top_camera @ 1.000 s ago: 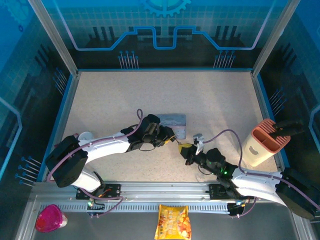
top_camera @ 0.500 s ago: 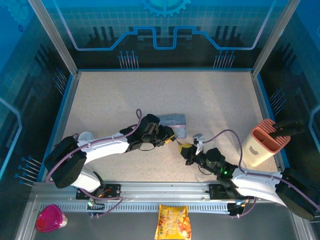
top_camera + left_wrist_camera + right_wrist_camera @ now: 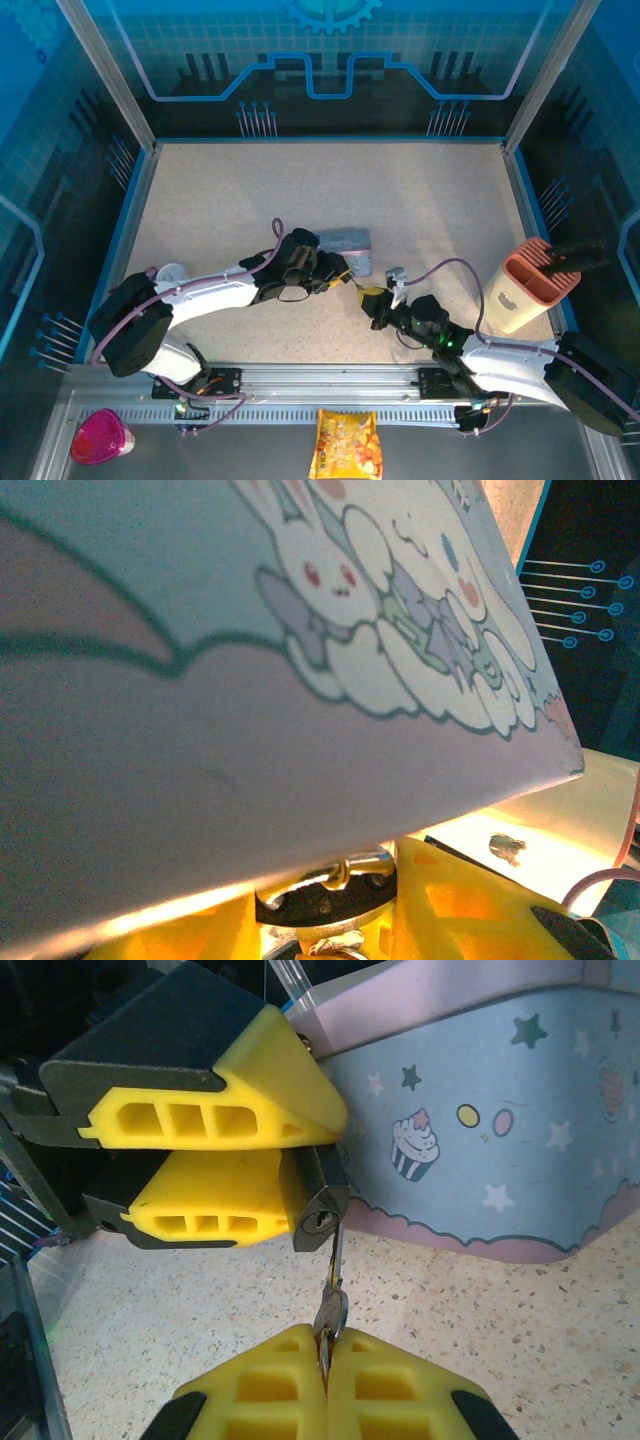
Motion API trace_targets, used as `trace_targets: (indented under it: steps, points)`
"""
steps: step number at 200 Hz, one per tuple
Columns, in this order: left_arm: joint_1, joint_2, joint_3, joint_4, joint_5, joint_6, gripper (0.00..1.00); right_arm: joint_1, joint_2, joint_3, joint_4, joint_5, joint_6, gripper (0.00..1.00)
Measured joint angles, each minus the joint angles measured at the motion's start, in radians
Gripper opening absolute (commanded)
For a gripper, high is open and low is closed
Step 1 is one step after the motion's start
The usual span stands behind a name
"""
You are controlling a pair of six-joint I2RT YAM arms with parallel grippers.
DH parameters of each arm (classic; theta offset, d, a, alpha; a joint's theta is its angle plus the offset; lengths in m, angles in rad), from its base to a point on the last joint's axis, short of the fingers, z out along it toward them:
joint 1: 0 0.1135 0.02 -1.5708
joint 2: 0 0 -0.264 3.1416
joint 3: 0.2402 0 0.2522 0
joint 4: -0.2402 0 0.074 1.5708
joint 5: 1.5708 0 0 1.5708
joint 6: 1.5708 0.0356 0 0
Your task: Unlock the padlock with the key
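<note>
Right beside the pale blue rectangular cartoon tin (image 3: 480, 1140), your left gripper (image 3: 310, 1160) clamps the small dark padlock (image 3: 318, 1205), while your right gripper (image 3: 325, 1365), pinched shut on the thin grey key (image 3: 332, 1295), has barely crept closer, its tip beside the keyhole (image 3: 318, 1222), so insertion remains.

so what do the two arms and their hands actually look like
The left arm and right arm have glossy white shells with black joints and bases, and a lilac cable loops along each. The left hand and right hand have chunky yellow wedge fingers with rectangular cut-out cells, set on black mounts. A small green light glows on the right arm.
</note>
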Motion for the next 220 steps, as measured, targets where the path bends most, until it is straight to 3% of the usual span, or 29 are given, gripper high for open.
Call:
trace_targets:
  steps: [220]
  points:
    - [0.000, 0.000, 0.000, 0.008, 0.018, -0.019, 0.06, -0.010, 0.064, 0.000, 0.078, -0.022, -0.014, 0.00]
